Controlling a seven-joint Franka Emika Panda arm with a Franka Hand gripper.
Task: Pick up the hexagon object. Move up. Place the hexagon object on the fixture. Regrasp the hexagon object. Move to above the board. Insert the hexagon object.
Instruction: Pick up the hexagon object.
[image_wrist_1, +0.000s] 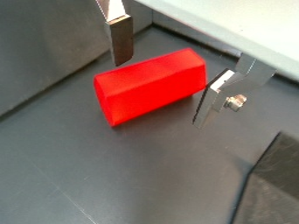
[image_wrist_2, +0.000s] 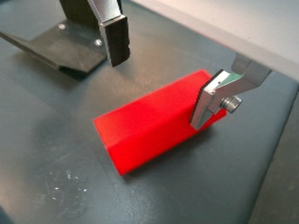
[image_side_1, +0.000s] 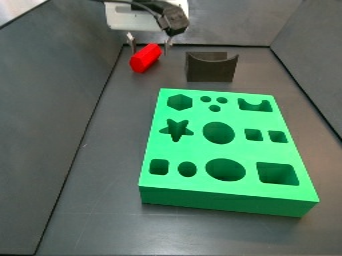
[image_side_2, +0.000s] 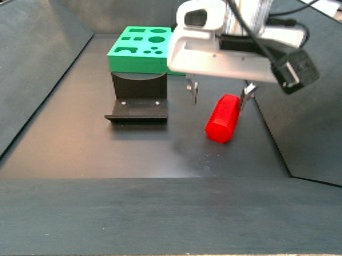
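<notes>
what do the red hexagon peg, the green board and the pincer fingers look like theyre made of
The hexagon object, lying on the floor between the open pincer plates: likely smooth plastic, uniform red with a soft sheen. The board: probably matte plastic or painted, evenly green with clean cut-outs. The fingers: metal, by their silver reflective faces and a screw.

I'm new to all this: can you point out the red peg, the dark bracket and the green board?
hexagon object (image_side_1: 146, 57), side view, middle of its red body.
fixture (image_side_1: 210, 67), side view, its front face.
board (image_side_1: 227, 150), side view, green top between holes.
gripper (image_wrist_1: 163, 68), wrist view, straddling the peg.
</notes>
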